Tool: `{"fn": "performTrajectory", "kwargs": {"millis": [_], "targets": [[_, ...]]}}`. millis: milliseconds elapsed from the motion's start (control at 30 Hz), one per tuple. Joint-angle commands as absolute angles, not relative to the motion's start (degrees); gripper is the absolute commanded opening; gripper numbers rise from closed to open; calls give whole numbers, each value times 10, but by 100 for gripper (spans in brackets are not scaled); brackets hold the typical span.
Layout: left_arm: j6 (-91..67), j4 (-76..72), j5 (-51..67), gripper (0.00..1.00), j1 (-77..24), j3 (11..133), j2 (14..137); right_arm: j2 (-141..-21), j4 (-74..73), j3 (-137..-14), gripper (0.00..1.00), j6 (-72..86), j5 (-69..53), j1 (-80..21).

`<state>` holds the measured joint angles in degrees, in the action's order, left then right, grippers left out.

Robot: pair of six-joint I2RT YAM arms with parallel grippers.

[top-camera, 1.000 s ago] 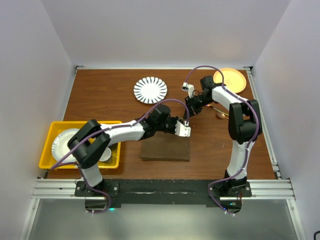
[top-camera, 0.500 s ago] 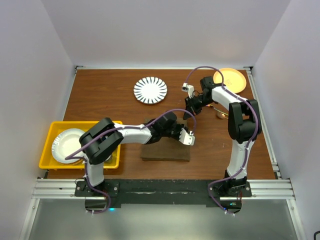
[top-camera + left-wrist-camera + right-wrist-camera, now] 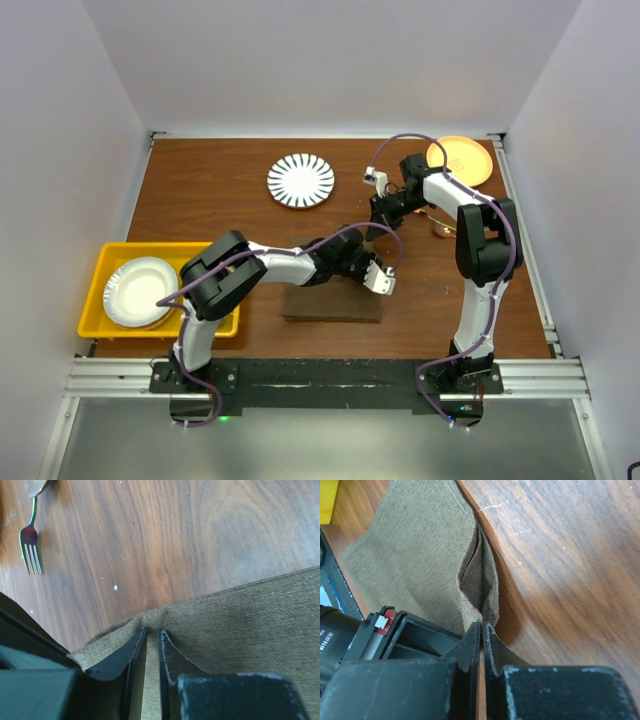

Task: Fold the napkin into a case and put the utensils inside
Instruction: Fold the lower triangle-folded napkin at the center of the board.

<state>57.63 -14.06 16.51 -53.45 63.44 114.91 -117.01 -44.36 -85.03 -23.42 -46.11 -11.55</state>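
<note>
one step done: napkin (image 3: 330, 303) lies folded as a long case on the desk (image 3: 220, 200), between the arms.
left to do: fork (image 3: 29, 544) and copper utensil (image 3: 440, 232) lie outside it.
left end effector (image 3: 151, 630): narrowly parted, pinching the napkin's edge.
right end effector (image 3: 481, 625): shut, seemingly pinching the napkin.
right wrist alone shows: case mouth gaping.

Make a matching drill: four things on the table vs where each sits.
Things:
1. striped plate
2. orange plate
3. white plate
4. napkin

Places:
A. inside the yellow bin
B. far right corner of the table
C. near edge, centre
D. far side, centre

Pairs: 1-D, 2-B, 3-A, 4-C
</note>
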Motion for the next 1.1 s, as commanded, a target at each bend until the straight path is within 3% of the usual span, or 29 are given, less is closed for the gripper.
{"fn": "performTrajectory", "kwargs": {"millis": [0,167,300,433,700,1067], "targets": [[600,-91,194,20,-534,670,1168,-1161,-468,-861,0,-238,-491,-114],[591,-79,205,21,-519,658,1148,-1143,-498,-854,0,-258,-497,-115],[558,-77,214,27,-518,639,1070,-1143,-477,-824,0,-265,-481,-116],[504,20,217,29,-519,664,1011,-1160,-455,-820,0,-263,-471,-116],[467,197,215,24,-512,611,915,-1160,-455,-842,0,-254,-476,-115],[438,158,177,17,-453,529,973,-1139,-503,-839,0,-274,-499,-123]]}}
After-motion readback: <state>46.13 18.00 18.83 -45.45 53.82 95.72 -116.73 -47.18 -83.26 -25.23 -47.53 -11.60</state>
